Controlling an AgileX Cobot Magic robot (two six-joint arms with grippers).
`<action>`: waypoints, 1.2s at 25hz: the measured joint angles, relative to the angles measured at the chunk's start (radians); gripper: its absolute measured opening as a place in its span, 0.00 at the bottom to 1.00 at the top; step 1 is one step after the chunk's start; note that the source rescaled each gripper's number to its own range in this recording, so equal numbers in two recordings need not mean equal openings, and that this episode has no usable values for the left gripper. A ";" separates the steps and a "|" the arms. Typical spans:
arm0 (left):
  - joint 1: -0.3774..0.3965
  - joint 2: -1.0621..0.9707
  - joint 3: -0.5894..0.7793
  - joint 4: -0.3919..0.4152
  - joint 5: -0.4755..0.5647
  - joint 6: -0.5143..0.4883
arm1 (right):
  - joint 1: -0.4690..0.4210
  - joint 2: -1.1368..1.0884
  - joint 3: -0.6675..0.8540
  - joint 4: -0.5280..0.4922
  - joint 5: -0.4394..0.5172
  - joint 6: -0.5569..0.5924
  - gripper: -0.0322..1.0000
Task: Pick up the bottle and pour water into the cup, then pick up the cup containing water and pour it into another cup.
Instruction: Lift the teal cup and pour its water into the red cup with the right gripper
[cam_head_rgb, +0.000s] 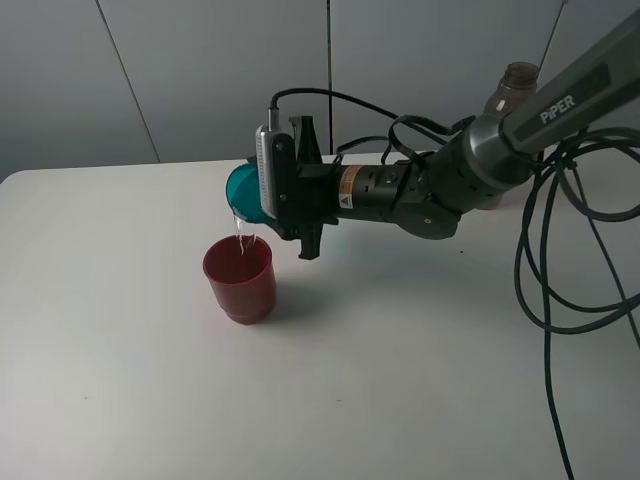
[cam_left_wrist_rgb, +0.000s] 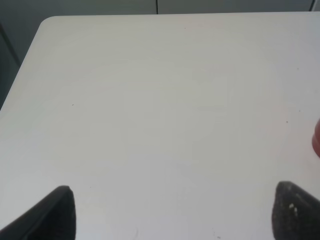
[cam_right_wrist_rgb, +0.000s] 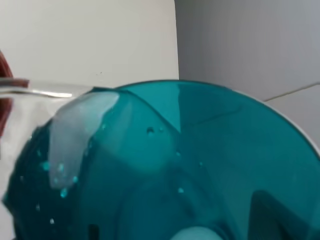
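White table (cam_head_rgb: 120, 380) at center frame: the right gripper (cam_head_rgb: 300, 190) is gripping the tipped teal cup (cam_head_rgb: 243, 193), streaming water into the red cup (cam_head_rgb: 239, 280); left fingers (cam_left_wrist_rgb: 55, 212) are spread, empty; bottle (cam_head_rgb: 515, 85) upper right.

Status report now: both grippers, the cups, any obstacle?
Right gripper shut on teal cup, pouring into red cup. Left gripper open, empty. No obstacle.

High camera looked down across the table (cam_head_rgb: 120, 380) (whole scene); left wrist faced bare tabletop; right wrist sat tight against the cup (cam_right_wrist_rgb: 200, 165).
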 joint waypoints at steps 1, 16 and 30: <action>0.000 0.000 0.000 0.000 0.000 0.000 | 0.000 0.000 0.000 0.004 0.000 -0.026 0.08; 0.000 0.000 0.000 0.000 0.000 0.000 | 0.000 0.000 0.000 0.078 -0.088 -0.275 0.08; 0.000 0.000 0.000 0.000 0.000 0.000 | 0.000 0.000 0.000 -0.004 -0.244 -0.290 0.08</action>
